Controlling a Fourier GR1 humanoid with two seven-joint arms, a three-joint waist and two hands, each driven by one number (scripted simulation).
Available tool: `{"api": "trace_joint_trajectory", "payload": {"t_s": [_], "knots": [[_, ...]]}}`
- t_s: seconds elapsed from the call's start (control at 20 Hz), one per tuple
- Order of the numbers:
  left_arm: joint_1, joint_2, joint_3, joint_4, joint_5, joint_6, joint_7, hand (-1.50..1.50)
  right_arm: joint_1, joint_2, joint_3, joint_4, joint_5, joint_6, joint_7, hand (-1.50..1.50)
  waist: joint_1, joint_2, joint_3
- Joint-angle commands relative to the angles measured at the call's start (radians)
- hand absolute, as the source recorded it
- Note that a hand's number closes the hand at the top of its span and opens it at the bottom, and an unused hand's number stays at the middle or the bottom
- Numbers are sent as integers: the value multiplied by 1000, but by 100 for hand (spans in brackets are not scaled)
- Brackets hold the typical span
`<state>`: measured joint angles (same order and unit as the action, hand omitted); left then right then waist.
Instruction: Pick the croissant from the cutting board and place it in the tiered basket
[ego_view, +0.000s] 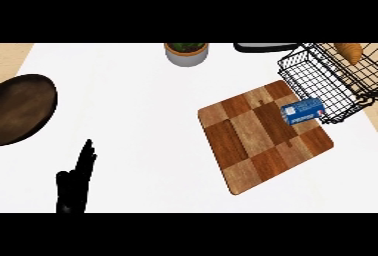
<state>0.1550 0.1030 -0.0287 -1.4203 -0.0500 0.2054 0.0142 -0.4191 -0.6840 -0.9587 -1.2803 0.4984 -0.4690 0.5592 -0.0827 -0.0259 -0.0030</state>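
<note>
1. The left hand (76, 182) shows at the lower left of the head view, fingers straight and pressed together, pointing up; it rests open and holds nothing. The right hand is out of view, so its state cannot be told.
2. Beyond the left hand, at the left edge of the white table (133, 115), sits a dark wooden bowl (22, 107), well apart from everything else.
3. Across the table to the right lies the cutting board (262, 137), a checkered wooden slab set at an angle. No croissant lies on it; only a small blue item (303, 111) sits at its upper right corner, just beside the basket.
4. The black wire tiered basket (325, 82) stands at the upper right, overlapping the board's corner. The croissant (348, 51) shows inside it, near the top, so the placing looks done.
5. A potted plant (186, 52) stands at the far edge, left of the basket.
6. Risks, as I judge them: a hand passing near the basket could nudge its wire frame and tilt the croissant out, or knock the blue item off the board, since the two sit so close.
</note>
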Motion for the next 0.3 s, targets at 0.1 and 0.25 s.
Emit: {"api": "trace_joint_trajectory", "payload": {"t_s": [0.1, 0.25], "knots": [[48, 8, -4, -59, 3, -3, 15, 0, 285, 39, -175, -321, -186, 240, 53, -150, -20, -4, 1], [41, 19, 15, -41, 15, -15, -7, 0, 406, 75, -303, -455, -313, 355, 68, -150, -8, 2, 1]]}}
